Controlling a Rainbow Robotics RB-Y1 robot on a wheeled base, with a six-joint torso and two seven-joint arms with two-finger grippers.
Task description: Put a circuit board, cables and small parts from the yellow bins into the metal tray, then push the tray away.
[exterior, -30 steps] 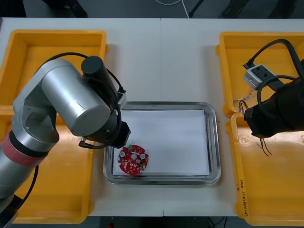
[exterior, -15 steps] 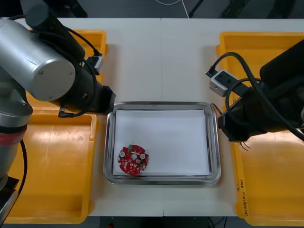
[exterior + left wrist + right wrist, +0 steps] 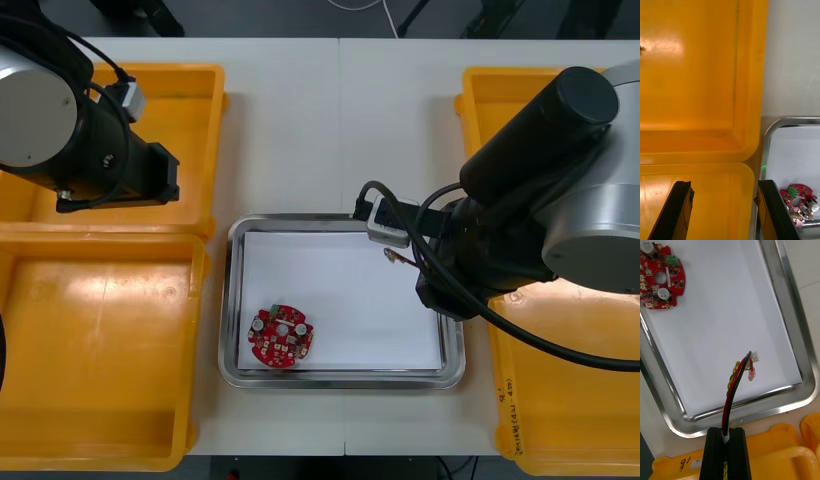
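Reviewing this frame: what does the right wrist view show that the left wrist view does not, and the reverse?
Right wrist, not left: the right hand shut on a red and yellow cable, its connectors over the white inside of the metal tray. Left wrist, not right: the left hand open above the left-side yellow bins. Both: that tray and the red circuit board lying in it.

The round red circuit board [image 3: 281,337] carries silver caps and a green block. The shiny rectangular metal tray [image 3: 340,377] is white inside. The plastic bins [image 3: 100,400] are plain yellow. A twisted red and yellow cable [image 3: 732,388] has a black strand and what seems a white plug. The right gripper [image 3: 726,431] is black.
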